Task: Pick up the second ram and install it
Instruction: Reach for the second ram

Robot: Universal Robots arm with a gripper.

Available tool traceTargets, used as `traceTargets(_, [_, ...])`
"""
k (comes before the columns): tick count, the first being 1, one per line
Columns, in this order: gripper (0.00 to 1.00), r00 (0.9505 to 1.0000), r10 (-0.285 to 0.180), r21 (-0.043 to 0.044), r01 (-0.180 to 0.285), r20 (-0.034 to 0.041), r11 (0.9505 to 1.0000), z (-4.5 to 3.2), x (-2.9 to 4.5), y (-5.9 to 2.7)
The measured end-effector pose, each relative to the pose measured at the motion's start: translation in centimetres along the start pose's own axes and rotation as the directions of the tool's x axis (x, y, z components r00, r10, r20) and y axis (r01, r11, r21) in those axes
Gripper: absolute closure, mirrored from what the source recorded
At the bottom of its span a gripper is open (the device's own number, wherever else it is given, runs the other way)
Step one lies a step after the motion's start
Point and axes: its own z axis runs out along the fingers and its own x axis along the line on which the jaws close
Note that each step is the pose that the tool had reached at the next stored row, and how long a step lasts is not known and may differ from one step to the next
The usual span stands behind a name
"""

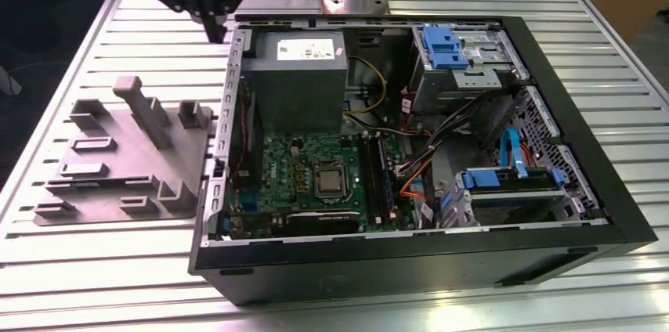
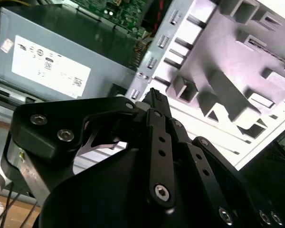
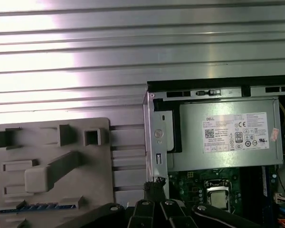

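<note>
Exterior view, gripper [image 1: 216, 33]: I see it in the upper left of the frame, hanging above the slatted table [image 1: 105, 269] just off a corner of the open computer case [image 1: 418, 261]. Its fingers are pressed together to a point, with nothing between them.
Exterior view, grey holder [image 1: 115, 167]: it lies on the table at the exterior view's left, just beside the case, with blocks and slots on its top.
Exterior view, power supply [image 1: 298, 89]: a grey box in the upper middle of the frame, inside the case. It carries a white label [image 1: 305, 50] whose print is too small for me to make out.
Exterior view, motherboard [image 1: 282, 167]: green, below the power supply in the frame. Black slot rails [image 1: 374, 183] run at the exterior view's right of the processor socket [image 1: 327, 181].
First wrist view, second ram [image 3: 38, 207]: a long, thin bluish strip with dark patches along it, lying in a slot of the grey holder [image 3: 52, 128]. The holder's long raised bar sits between it and the square posts, and it is well apart from the gripper.
First wrist view, gripper [image 3: 156, 185]: the tips are closed on each other and empty, by the case's metal edge.
First wrist view, white label [image 3: 237, 133]: a logo, rows of fine print and round marks on the power supply.
Second wrist view, gripper [image 2: 154, 97]: the black links run in to tips that meet, holding nothing. The grey holder [image 2: 228, 71] lies beyond them.
Second wrist view, white label [image 2: 47, 66]: small dark marks I can't read.
</note>
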Motion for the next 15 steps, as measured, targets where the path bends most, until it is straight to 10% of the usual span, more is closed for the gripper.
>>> traceTargets(15, [0.90,1.0000,0.000,-0.0002,0.000,0.0028,1.0000,0.28,4.88,-0.39])
